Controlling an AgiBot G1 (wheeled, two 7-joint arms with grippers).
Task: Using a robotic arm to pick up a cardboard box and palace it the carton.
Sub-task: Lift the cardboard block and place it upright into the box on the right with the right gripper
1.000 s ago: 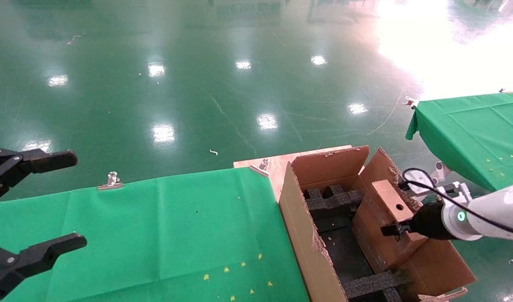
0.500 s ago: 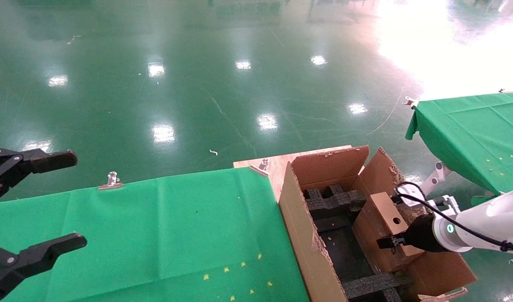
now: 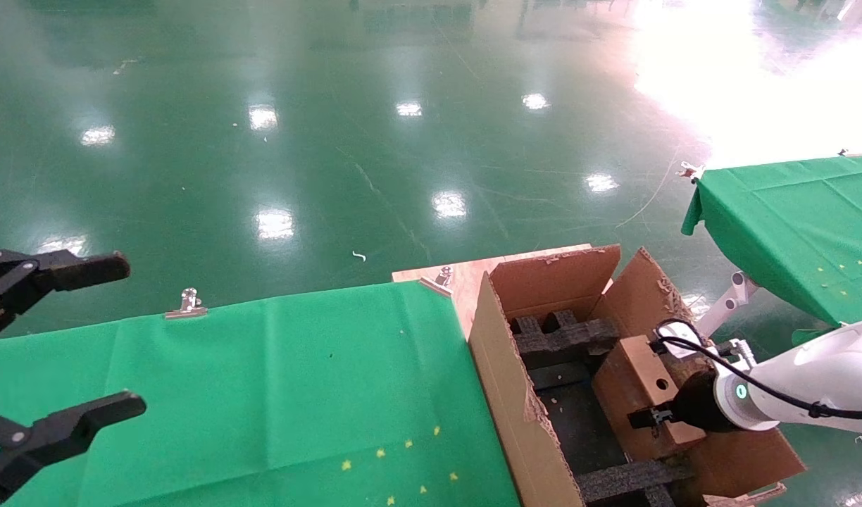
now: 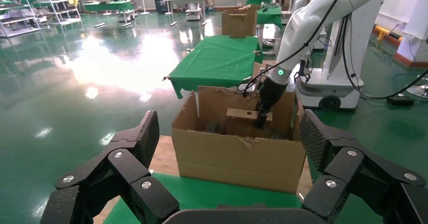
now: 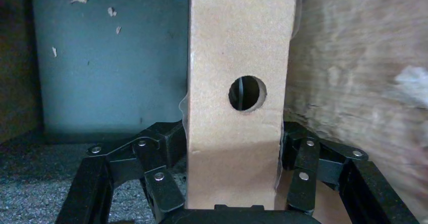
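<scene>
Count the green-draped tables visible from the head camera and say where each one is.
2. One green cloth-covered table lies in front of the robot, left of the large brown corrugated carton. Another green-draped table stands farther off at right. More may lie outside this view.

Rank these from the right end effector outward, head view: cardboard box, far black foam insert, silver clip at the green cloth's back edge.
1. cardboard box: held in the right end effector, inside the carton, by its right wall.
2. black foam insert: at the carton's far end, beyond the box.
3. silver clip: across the green cloth, far to the robot's left.
</scene>
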